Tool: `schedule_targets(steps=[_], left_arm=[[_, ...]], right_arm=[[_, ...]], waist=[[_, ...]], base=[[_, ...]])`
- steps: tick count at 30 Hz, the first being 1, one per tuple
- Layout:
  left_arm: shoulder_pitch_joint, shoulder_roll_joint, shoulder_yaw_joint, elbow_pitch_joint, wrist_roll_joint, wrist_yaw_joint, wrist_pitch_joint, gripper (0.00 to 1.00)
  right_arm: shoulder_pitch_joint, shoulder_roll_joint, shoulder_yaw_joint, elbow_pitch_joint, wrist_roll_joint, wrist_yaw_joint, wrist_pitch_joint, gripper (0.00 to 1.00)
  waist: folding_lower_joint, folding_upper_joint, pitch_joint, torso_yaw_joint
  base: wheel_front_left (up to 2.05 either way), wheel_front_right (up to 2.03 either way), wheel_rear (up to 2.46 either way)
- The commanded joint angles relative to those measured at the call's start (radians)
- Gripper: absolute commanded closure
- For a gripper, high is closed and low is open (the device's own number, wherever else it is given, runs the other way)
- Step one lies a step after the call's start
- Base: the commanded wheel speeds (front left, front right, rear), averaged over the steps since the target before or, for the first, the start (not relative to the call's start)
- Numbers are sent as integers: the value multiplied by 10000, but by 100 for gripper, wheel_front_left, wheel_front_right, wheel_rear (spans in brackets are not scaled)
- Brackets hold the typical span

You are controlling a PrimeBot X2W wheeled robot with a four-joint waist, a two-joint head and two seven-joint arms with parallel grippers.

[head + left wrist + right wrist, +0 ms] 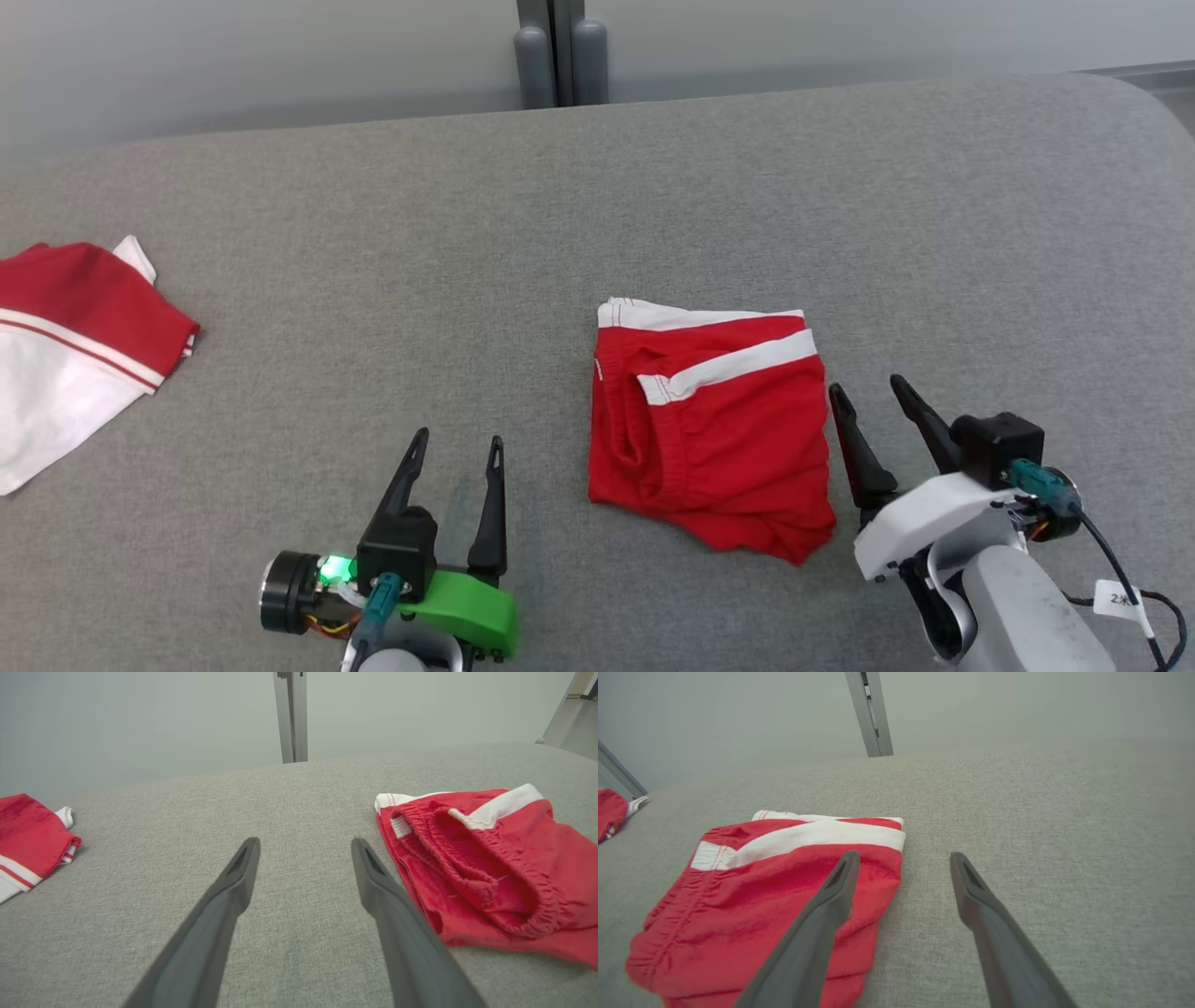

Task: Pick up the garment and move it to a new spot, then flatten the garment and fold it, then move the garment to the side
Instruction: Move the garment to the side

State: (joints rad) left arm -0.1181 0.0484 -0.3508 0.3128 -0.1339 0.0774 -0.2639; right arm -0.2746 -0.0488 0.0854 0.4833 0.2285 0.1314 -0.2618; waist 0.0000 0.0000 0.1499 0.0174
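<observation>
A pair of red shorts with white trim [714, 425] lies folded into a rough square on the grey cloth surface [597, 205], right of centre. My right gripper [866, 385] is open just off the shorts' right edge; in the right wrist view its left finger [831, 896] hangs over the red fabric [752, 896] and nothing is between the fingers. My left gripper [457, 439] is open too, a short way left of the shorts, over bare cloth. In the left wrist view the elastic waistband [472, 868] lies right of my fingers [238, 877].
A second red and white garment [79, 350] lies at the far left edge of the surface. A grey post [560, 51] stands behind the surface's back edge, in front of a pale wall. The surface rounds off at the right [1148, 112].
</observation>
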Motion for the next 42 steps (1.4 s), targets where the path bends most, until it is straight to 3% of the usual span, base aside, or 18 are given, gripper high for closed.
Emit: schedule_targets(steps=[1, 8, 9, 10, 11, 17, 28, 34, 42], left_arm=[[-199, 44, -77, 26, -122, -6, -5, 0], [-388, 46, -543, 37, -254, 136, -5, 0], [-414, 46, -572, 36, -267, 159, -5, 0], [-432, 46, -585, 31, -266, 188, -5, 0], [-442, 46, -585, 23, -272, 198, -5, 0], [-596, 43, -573, -109, -115, 75, -5, 0], [-1172, 49, -1136, 11, 32, -519, -5, 0], [-1353, 54, -1368, 196, 61, -552, -5, 0], [-1445, 55, -1415, 412, 119, -565, -5, 0]], right_arm=[[-262, -50, 60, 370, 100, -15, -46, 0], [-1119, -50, 435, 2232, 239, -15, -46, 3], [-1224, -51, 405, 2481, 200, -15, -46, 53], [-1312, -51, 355, 2688, 160, -15, -23, 87], [-1346, -50, 303, 2812, 147, -15, -21, 100], [-1421, -80, -191, 2622, 151, -24, -16, 100], [-1195, -47, -172, 2021, 568, -16, -26, 100], [-1020, -37, 99, 1841, 813, -15, -26, 100], [-885, -33, 348, 1637, 888, -16, -26, 100]], waist=[[0, 0, 277, 319], [0, 0, 660, 813], [0, 0, 708, 841], [0, 0, 753, 845], [0, 0, 784, 832], [0, 0, 925, 147], [0, 0, 941, -2954], [0, 0, 927, -4501], [0, 0, 1104, -5430]], base=[[0, 0, 0], [0, 0, 0], [0, 0, 0], [0, 0, 0], [0, 0, 0], [0, 0, 0], [0, 0, 0], [0, 0, 0], [0, 0, 0]])
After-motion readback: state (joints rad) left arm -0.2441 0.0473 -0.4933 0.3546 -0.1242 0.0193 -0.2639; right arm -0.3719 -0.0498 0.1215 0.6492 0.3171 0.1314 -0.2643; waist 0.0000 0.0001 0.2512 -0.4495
